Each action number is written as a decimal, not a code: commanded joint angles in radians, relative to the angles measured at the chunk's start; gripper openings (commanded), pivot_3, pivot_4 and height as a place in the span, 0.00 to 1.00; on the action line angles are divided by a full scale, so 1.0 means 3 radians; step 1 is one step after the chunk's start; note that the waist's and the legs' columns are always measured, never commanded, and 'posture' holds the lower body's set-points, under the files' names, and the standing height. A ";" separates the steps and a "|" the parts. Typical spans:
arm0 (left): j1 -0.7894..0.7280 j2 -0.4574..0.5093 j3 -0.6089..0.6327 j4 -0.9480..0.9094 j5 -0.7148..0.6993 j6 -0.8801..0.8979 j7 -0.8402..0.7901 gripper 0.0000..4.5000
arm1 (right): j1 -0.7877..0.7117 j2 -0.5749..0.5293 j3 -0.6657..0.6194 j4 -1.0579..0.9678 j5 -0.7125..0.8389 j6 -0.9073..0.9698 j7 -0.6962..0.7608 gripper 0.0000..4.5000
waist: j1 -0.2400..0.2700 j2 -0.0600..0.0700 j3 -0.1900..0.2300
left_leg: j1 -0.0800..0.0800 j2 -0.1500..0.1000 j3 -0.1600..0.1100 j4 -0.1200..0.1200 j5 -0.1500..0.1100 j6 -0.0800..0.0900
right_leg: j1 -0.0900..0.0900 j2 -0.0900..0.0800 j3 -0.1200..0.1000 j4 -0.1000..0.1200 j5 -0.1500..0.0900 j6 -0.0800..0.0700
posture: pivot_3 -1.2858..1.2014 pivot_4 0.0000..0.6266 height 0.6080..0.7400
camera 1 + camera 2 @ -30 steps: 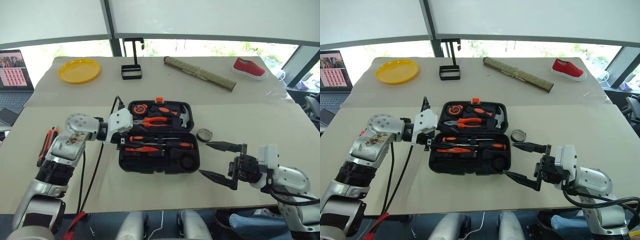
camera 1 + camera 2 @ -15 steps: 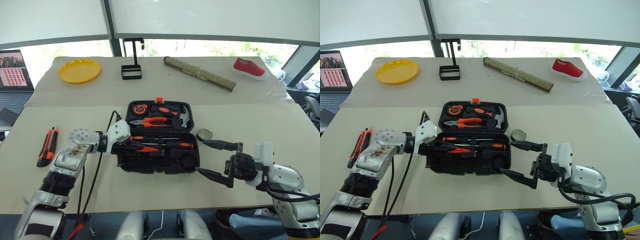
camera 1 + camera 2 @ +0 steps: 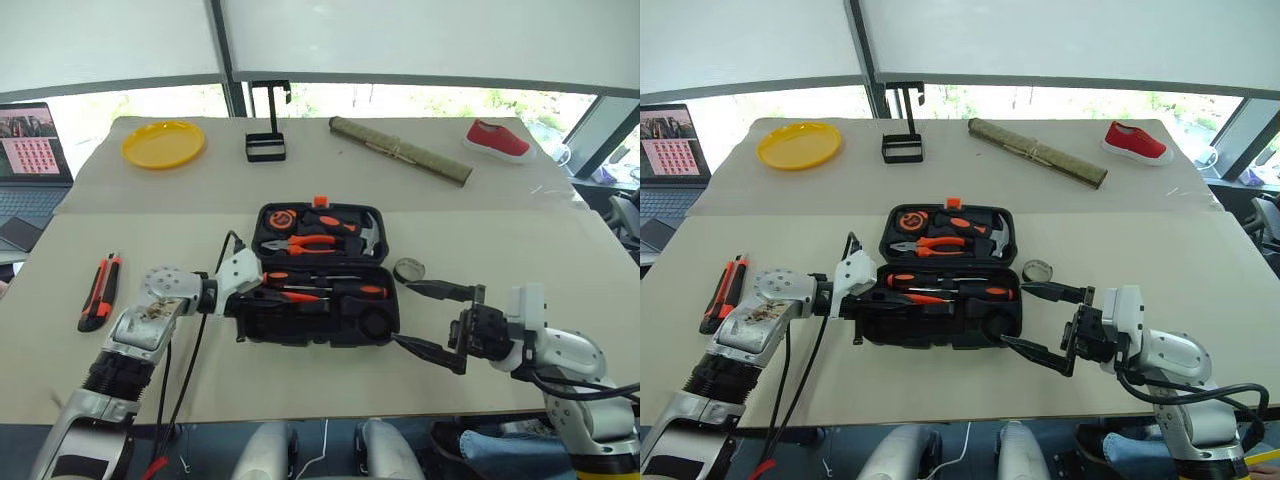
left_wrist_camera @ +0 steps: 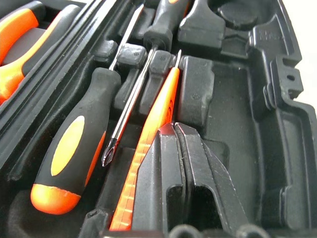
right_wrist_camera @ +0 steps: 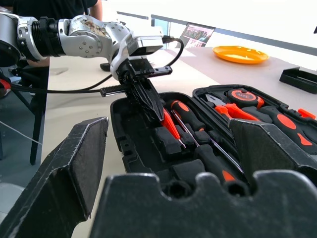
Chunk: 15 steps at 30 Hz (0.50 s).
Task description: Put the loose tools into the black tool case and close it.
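Since a second ago, left gripper (image 3: 262, 291) lowered into the front half of the open black tool case (image 3: 322, 326), fingers now pressed together beside the slim orange tester screwdriver (image 4: 148, 144), not clamped on it. Right gripper (image 3: 425, 320) unchanged, hovering just right of the case with fingers spread wide, empty. Left wrist view reveals two orange-black-handled screwdrivers (image 4: 74, 144) seated in moulded slots next to the tester. Head views alone reveal the utility knife (image 3: 98, 291) lying on the table (image 3: 520, 250) far left of the case, and the tape roll (image 3: 408, 269) beside the case's right edge. No legible writing anywhere.
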 commanded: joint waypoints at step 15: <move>0.0050 -0.0105 0.0098 0.0108 -0.0012 -0.0290 0.0143 0.02 | -0.0055 -0.0013 0.0011 -0.0052 0.0054 0.0036 0.0050 1.00 | -0.0006 0.0000 0.0000 | -0.0003 0.0000 -0.0001 -0.0004 0.0000 0.0000 | -0.0003 -0.0001 0.0000 -0.0003 0.0000 0.0000 | 0.52 0.24 1.00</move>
